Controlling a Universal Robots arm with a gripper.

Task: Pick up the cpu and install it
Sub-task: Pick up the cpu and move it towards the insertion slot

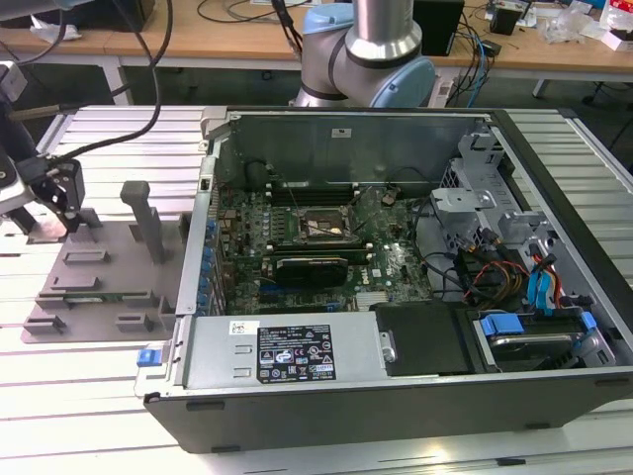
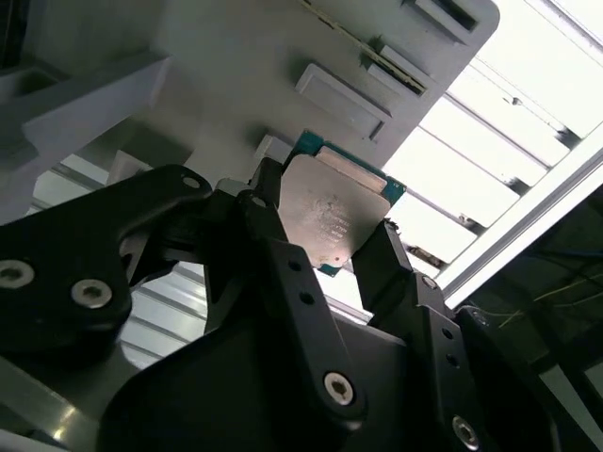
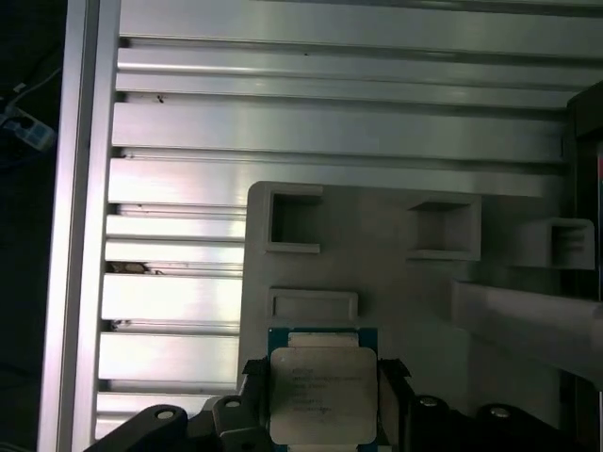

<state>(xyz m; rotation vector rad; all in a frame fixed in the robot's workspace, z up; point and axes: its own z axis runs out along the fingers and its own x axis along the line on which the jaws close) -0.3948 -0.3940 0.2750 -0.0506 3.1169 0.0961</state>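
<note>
While the gripper (image 1: 56, 203) hangs low over the grey tray (image 1: 109, 287) at the exterior view's left, we see it well apart from the open computer case (image 1: 415, 386) on the slatted metal table (image 1: 109, 129). In the second wrist view its black fingers (image 2: 283, 264) clamp opposite edges of the cpu (image 2: 332, 215), silver top facing the camera. In the first wrist view we find the chip just beside a shallow rectangular frame (image 3: 314, 303) on the tray; it does not touch the tray. The motherboard socket (image 1: 318, 228) sits inside the case.
</note>
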